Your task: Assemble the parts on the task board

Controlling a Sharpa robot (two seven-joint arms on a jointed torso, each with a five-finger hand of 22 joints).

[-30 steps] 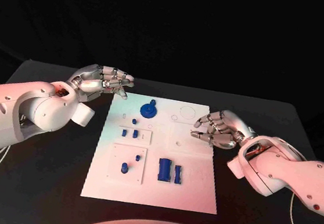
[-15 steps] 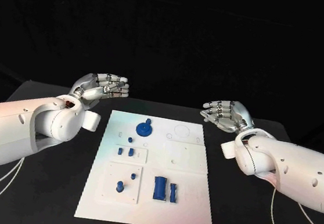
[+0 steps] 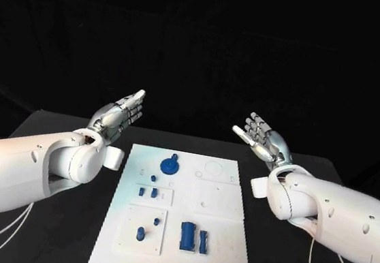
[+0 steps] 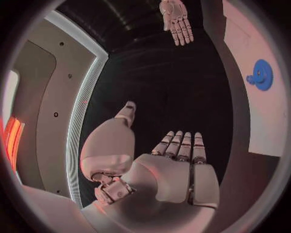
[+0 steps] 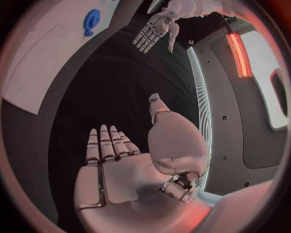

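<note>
We are looking down on a black table (image 3: pixel 41 243) with the white task board (image 3: pixel 219 247) lying at its centre; we are reading no writing or labels anywhere. The left hand (image 3: pixel 121 116) is hovering at ten o'clock from the board, fingers stretched wide, holding nothing. The right hand (image 3: pixel 262 139) is hovering at two o'clock, fingers likewise spread and holding nothing. On the board, a round blue part (image 3: pixel 170 165) is sitting toward twelve o'clock, and blue blocks (image 3: pixel 193 236) are lying toward six o'clock beside small blue pegs (image 3: pixel 141 234).
</note>
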